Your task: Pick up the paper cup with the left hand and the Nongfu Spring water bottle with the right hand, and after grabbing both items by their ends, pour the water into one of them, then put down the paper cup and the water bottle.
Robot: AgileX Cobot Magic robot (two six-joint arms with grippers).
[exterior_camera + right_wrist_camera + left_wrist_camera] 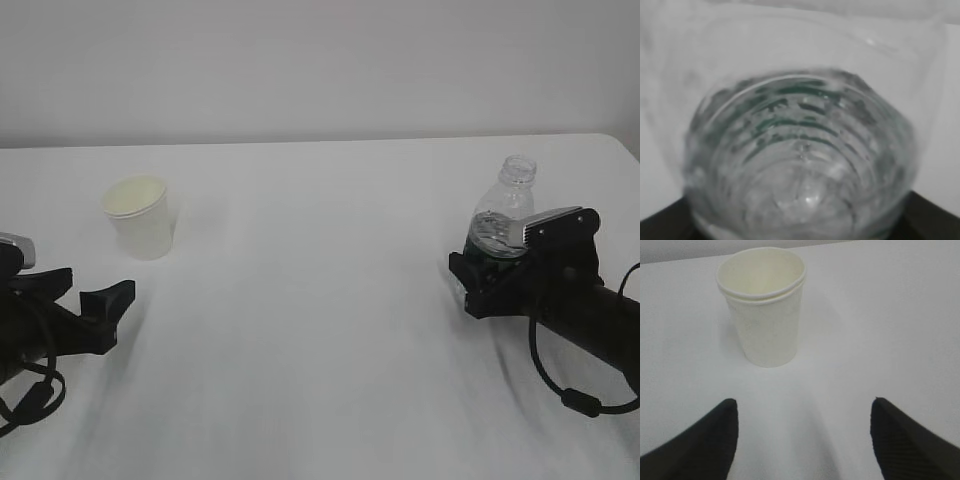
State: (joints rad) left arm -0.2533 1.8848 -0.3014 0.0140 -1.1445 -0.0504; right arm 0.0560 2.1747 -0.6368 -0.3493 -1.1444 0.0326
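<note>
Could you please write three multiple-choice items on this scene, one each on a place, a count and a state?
1. Where does the cup stand?
A. left part of the table
B. beside the bottle
C. in the left gripper

2. How many bottles are on the table?
A. three
B. one
C. two

3. How is the bottle's neck?
A. capped in red
B. crushed flat
C. open, no cap

Answers: 1 A, the cup stands at the left, ahead of the left gripper and apart from it. 2 B, only one bottle shows, between the right gripper's jaws. 3 C, its threaded neck is bare in the exterior view.
</note>
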